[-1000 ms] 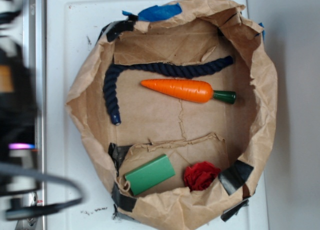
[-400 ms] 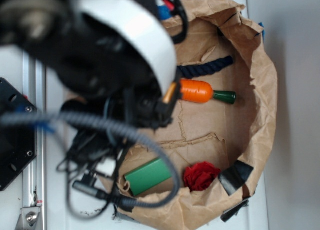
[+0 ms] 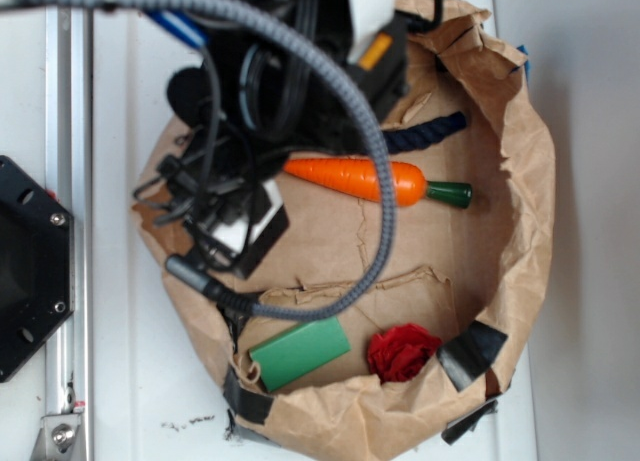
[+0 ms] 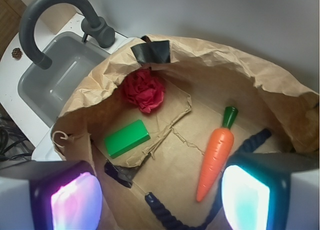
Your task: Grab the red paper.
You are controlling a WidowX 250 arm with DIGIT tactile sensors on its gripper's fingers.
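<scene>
Red paper (image 4: 144, 90) beside green block (image 4: 126, 138)

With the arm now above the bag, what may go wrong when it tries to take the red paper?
1. The red paper lies against the brown bag's wall and a black tape patch, so a finger of the open pincer may catch the bag instead.
2. The green block sits close beside it and might get pushed or pinched.
3. The wad looks soft; it may flatten or slip out.
</scene>
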